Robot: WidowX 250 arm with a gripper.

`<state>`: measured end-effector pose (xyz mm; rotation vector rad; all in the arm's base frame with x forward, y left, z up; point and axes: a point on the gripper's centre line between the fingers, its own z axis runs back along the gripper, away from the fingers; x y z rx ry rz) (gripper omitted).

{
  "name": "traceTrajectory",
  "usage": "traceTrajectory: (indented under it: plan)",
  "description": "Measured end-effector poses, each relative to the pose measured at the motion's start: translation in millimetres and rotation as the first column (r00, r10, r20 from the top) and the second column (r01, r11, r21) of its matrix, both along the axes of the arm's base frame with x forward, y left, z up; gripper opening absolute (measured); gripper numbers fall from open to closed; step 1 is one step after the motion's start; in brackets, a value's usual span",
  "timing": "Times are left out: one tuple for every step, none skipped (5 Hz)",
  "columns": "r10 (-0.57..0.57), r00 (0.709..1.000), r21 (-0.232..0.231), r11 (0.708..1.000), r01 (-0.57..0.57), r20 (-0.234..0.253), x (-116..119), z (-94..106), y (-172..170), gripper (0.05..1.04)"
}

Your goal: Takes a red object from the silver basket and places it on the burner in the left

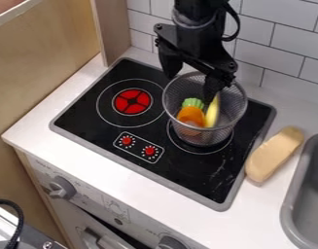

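The silver mesh basket (pixel 179 124) stands on the right burner of the black stove. Inside it lie an orange object (pixel 191 115), a light green piece (pixel 193 102) and a yellow object (pixel 213 112); nothing plainly red can be made out among them. My gripper (pixel 190 90) hangs over the basket from the top, open, one finger by the back-left rim and the other dipping inside near the yellow object's upper end. The left burner (pixel 132 101), with its red centre, lies to the left of the basket.
Two red knobs (pixel 137 145) are marked on the stove's front part. A tan bread-like object (pixel 274 153) rests on the white counter (pixel 77 151) to the right, beside a grey sink (pixel 292 204). A wooden panel (pixel 112 29) and tiled wall (pixel 278 36) stand behind.
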<state>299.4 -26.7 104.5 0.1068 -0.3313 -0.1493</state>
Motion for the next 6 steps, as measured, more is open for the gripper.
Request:
traceTrajectory:
  plan:
    - [0.003,1.000,0.003,1.000,-0.003,-0.027,-3,-8.3,0,0.999]
    - [0.020,1.000,0.002,1.000,-0.020,-0.015,1,-16.3,-3,0.998]
    - [0.016,1.000,-0.012,1.000,-0.016,-0.002,4,-19.4,-4,0.998]
    - [0.011,1.000,-0.013,1.000,-0.011,0.009,5,-21.9,-2,0.998]
    - [0.001,1.000,-0.013,1.000,-0.001,0.015,6,-25.7,0,0.998]
    - [-0.010,1.000,-0.015,1.000,0.010,0.026,6,-31.1,1,0.998]
